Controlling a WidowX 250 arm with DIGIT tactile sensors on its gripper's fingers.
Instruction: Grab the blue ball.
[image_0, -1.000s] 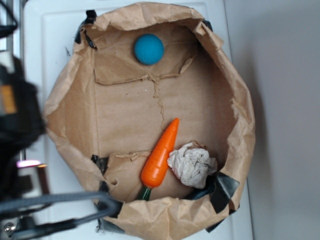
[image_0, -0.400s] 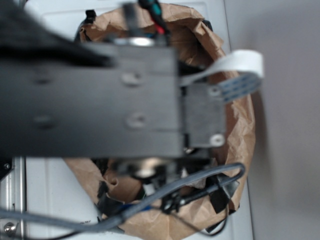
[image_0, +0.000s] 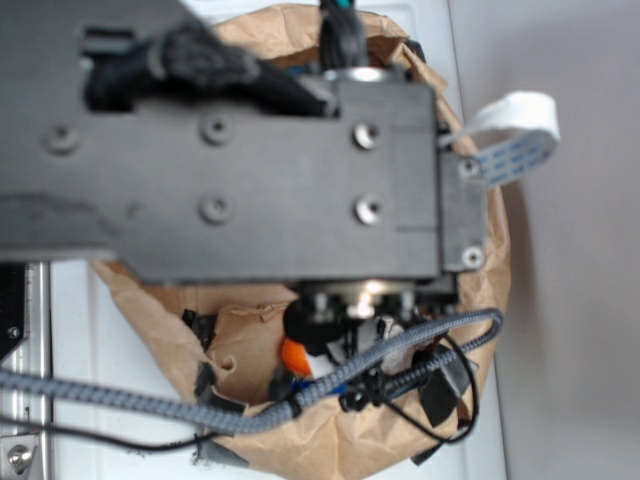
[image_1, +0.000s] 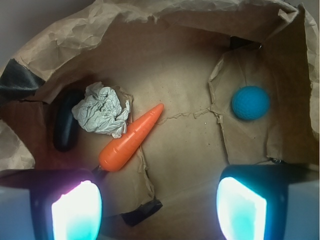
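Note:
The blue ball (image_1: 250, 103) is a small teal-blue ball lying on the brown paper floor of the paper-lined bin, at the right in the wrist view. My gripper (image_1: 159, 206) hangs above the bin floor with its two glowing pads (image_1: 76, 210) wide apart and nothing between them. The ball lies beyond the right pad, well clear of it. In the exterior view the arm (image_0: 240, 170) covers the bin and hides the ball.
An orange toy carrot (image_1: 131, 138) lies at the middle left, a crumpled white paper wad (image_1: 102, 110) beside it, and a black object (image_1: 66, 126) against the left wall. Crumpled paper walls (image_1: 165, 20) ring the floor. A grey cable (image_0: 250, 405) crosses the bin's near edge.
The arm has swung in from the left over the bin and now covers it. It has shifted further since the second frame. The ball, seen at first, is now hidden in the exterior view.

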